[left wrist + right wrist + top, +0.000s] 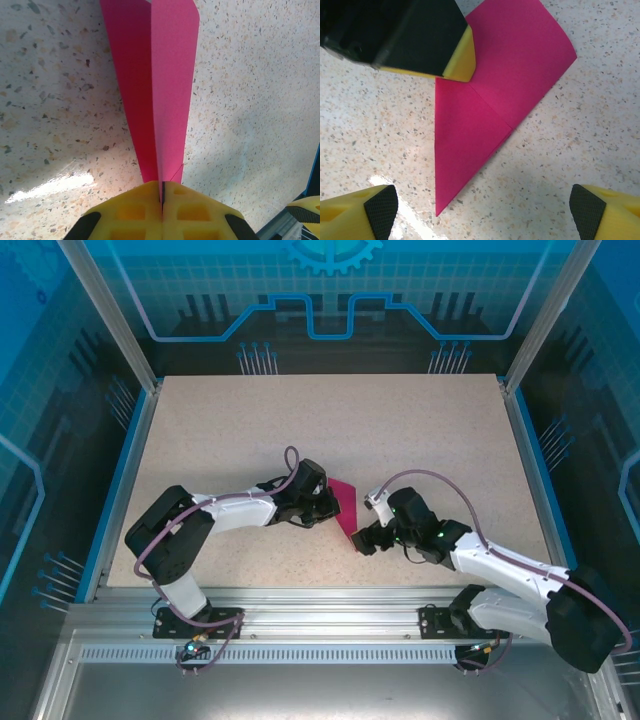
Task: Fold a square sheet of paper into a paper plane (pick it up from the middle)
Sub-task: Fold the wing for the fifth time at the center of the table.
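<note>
The magenta-pink paper (346,508) is partly folded into a pointed shape and lies at the middle of the table, between the two arms. My left gripper (162,192) is shut on its edge, and the folded layers (165,85) run away from the yellow fingers. In the right wrist view the paper (485,105) tapers to a sharp tip at the lower left, with a folded flap and crease across it. The left gripper's yellow finger (460,57) rests on its upper part. My right gripper (482,212) stands open just short of the tip, nothing between its fingers.
The speckled beige table (250,430) is bounded by blue rails (118,480) at the sides and an aluminium frame (330,605) at the near edge, where both arm bases stand.
</note>
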Robot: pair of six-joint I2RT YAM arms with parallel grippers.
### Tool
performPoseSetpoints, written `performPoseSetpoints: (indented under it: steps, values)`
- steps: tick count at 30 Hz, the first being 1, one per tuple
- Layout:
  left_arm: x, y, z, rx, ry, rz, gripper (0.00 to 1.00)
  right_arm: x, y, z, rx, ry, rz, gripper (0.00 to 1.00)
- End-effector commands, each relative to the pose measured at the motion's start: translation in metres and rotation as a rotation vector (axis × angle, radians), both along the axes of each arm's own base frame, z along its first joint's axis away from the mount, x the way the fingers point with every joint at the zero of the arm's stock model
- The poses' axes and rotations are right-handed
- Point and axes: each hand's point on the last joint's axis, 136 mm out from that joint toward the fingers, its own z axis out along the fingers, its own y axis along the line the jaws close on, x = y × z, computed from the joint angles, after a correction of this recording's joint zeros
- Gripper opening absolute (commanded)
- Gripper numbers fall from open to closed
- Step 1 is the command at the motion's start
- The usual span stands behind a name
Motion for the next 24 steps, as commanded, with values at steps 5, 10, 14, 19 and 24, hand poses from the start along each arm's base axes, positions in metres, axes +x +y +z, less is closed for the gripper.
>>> performPoseSetpoints:
  steps: [5, 10, 14, 19, 24]
  values:
    - [0.003, -0.005, 0.002, -0.018, 0.014, -0.01, 0.06, -0.002, 0.013, -0.002, -0.035, -0.094, 0.084, 0.9]
    - [0.002, -0.006, 0.002, -0.016, 0.017, -0.012, 0.06, 0.002, 0.012, -0.005, -0.065, -0.13, 0.074, 0.83]
    - [0.001, -0.004, 0.0, -0.012, 0.02, -0.008, 0.06, 0.005, 0.009, -0.004, -0.041, -0.097, 0.024, 0.75]
    - [0.0, -0.004, 0.0, -0.016, 0.022, -0.007, 0.07, 0.006, 0.001, -0.007, -0.001, 0.003, -0.02, 0.73]
    - [0.0, -0.004, 0.001, -0.016, 0.019, -0.01, 0.07, -0.003, 0.016, -0.007, 0.001, -0.036, 0.091, 0.68]
